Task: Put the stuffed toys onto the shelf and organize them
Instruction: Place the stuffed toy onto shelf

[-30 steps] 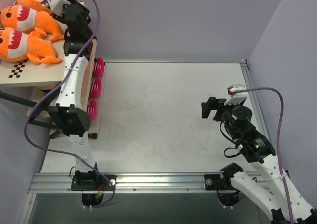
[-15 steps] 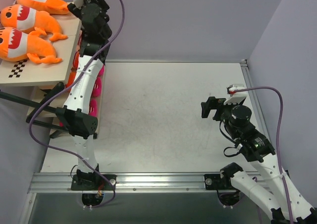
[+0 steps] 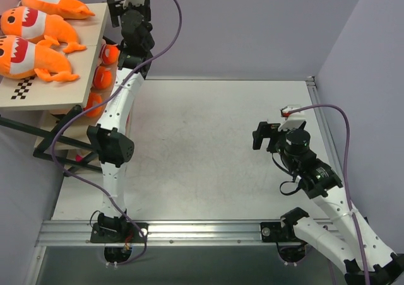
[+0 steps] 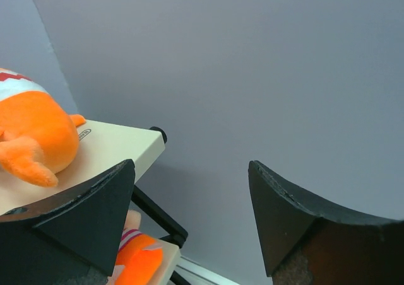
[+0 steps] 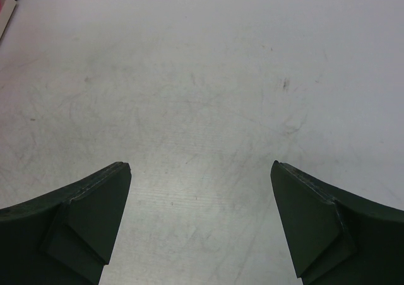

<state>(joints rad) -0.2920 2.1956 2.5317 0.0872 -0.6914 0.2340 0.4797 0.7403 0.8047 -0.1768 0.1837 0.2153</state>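
Orange sharks (image 3: 39,26) lie just left of the left tool (image 4: 190,169).

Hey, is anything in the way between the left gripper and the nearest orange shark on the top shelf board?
Nothing visible. The left gripper hangs open and empty beside the top board's right back corner. Only bare board lies between it and the rearmost shark.
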